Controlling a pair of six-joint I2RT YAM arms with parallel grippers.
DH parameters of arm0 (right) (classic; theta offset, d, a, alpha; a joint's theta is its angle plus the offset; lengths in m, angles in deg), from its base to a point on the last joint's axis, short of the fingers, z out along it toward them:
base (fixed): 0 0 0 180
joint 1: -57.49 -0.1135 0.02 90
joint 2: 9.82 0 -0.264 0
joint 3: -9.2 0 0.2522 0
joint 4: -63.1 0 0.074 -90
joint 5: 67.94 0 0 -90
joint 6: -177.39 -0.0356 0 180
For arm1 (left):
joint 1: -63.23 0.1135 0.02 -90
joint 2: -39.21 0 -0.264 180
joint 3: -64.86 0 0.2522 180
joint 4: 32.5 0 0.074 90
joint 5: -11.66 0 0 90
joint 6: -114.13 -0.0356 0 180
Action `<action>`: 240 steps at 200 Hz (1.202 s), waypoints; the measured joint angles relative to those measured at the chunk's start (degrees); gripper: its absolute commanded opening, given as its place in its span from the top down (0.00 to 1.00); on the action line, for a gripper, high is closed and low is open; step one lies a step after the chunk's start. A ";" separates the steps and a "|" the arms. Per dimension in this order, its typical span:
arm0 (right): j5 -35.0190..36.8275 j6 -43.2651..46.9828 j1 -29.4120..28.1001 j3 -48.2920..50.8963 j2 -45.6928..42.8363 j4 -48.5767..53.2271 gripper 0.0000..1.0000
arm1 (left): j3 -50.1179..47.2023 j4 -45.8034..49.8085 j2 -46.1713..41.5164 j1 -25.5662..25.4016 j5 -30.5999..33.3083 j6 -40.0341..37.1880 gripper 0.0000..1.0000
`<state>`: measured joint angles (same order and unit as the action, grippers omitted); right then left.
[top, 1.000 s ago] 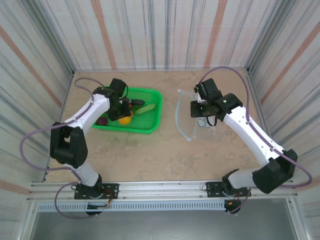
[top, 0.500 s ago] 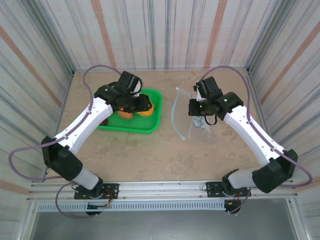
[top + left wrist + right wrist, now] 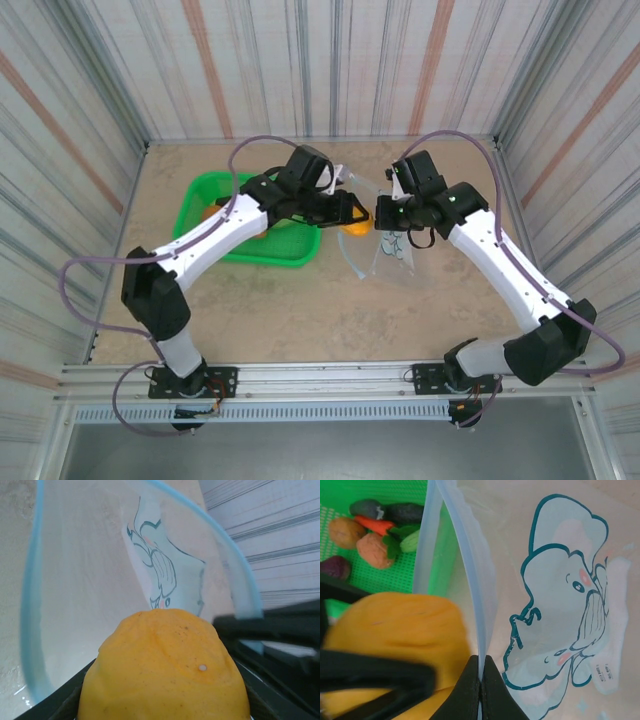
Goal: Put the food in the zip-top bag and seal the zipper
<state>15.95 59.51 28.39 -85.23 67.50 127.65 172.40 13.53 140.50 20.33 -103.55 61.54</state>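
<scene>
My left gripper (image 3: 351,217) is shut on a round orange toy fruit (image 3: 356,227) and holds it at the open mouth of the zip-top bag (image 3: 392,250). In the left wrist view the orange (image 3: 165,665) sits between the dark fingers, facing into the bag's mouth, whose pale blue zipper (image 3: 29,605) curves around it. My right gripper (image 3: 481,677) is shut on the zipper strip (image 3: 470,585) and holds that edge up. The bag's cartoon print (image 3: 570,605) lies to its right. The remaining food, a carrot (image 3: 376,525), a cucumber (image 3: 413,541) and an eggplant (image 3: 402,511), lies in the basket.
The green mesh basket (image 3: 290,252) stands left of the bag, partly under my left arm. Round brownish pieces (image 3: 374,550) and a purple one (image 3: 335,567) lie in it. Striped walls close the table at the back and both sides.
My left arm has swung right from the basket to the bag's mouth, carrying the orange. The right gripper has kept its hold on the bag's edge, nearly still.
</scene>
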 measured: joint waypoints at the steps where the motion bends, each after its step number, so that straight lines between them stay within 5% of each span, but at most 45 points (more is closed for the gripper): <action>1: -0.13 -0.02 0.00 -0.04 0.00 0.00 1.00 | 0.07 -0.04 0.22 0.00 0.04 0.07 0.42; 62: -2.91 -0.17 0.70 -0.63 -0.44 0.37 1.00 | 2.99 -0.04 5.75 -1.16 1.68 2.49 0.13; 74: -2.97 -0.15 0.87 -0.66 -0.61 0.57 1.00 | 3.21 0.13 5.73 -1.62 2.25 2.62 0.02; 177: -2.64 0.04 3.02 0.15 -2.25 0.39 1.00 | -1.55 -2.19 -7.32 1.09 1.11 -2.27 0.09; 240: -0.96 1.14 3.26 1.09 -2.14 0.46 1.00 | -10.08 0.02 -19.56 8.85 2.08 -5.05 0.11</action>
<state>14.99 60.65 31.64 -84.13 65.35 128.11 162.33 13.55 120.94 29.19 -101.48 56.49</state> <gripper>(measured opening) 0.052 0.892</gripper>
